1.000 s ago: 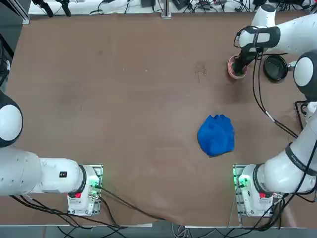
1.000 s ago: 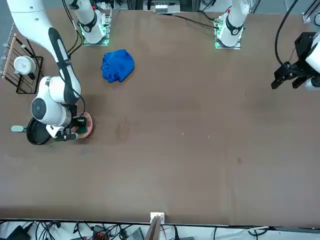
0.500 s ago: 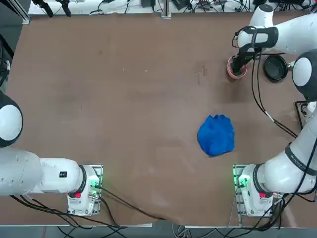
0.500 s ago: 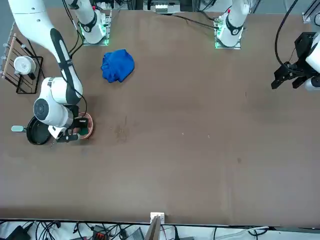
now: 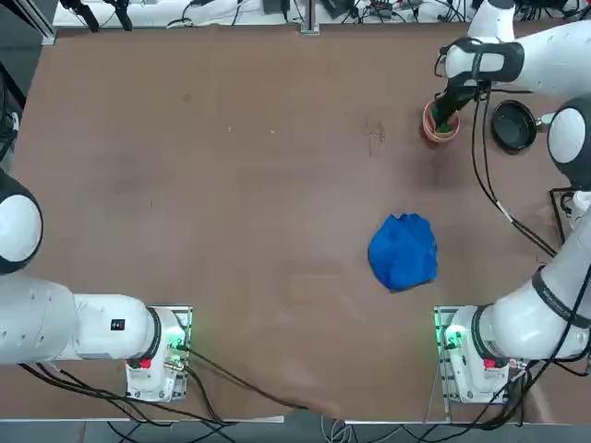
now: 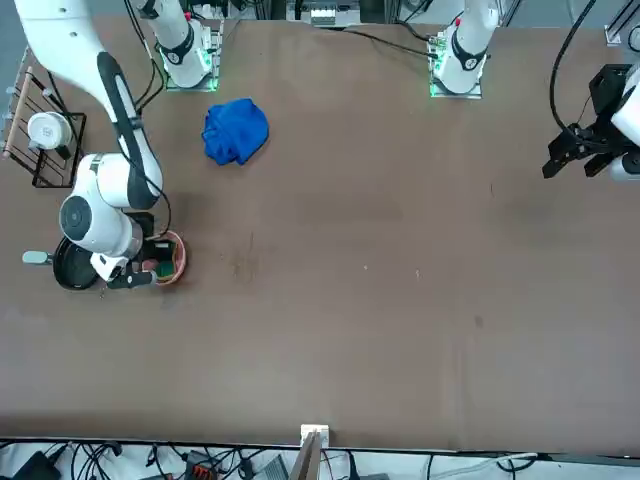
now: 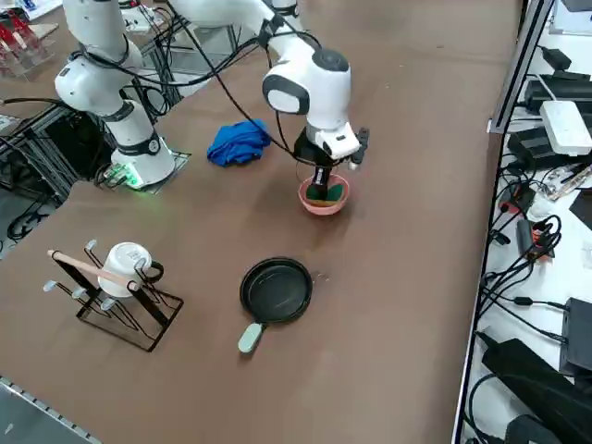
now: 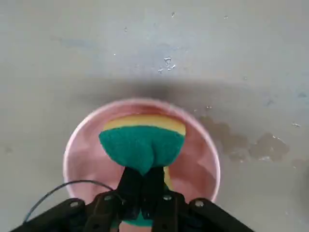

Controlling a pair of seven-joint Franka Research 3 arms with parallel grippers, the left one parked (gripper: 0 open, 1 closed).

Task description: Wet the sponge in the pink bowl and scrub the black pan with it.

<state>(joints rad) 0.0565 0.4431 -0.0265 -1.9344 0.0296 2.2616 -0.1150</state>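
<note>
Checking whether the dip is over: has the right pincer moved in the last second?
Yes. In the top view the right pincer, shut on the sponge, shifted slightly away from the blue cloth, over the pink bowl.

The brown surface (image 5: 231, 203) carries a few things. A pink bowl (image 7: 323, 203) sits near its far edge, toward the right side, with a black pan (image 7: 276, 289) just beside it, nearer the right edge. A wire rack (image 7: 116, 296) stands by the right edge. A crumpled blue cloth (image 5: 404, 251) lies closer to the near edge, well apart from the bowl. Arm bases (image 5: 466, 355) are mounted along the near edge.
</note>
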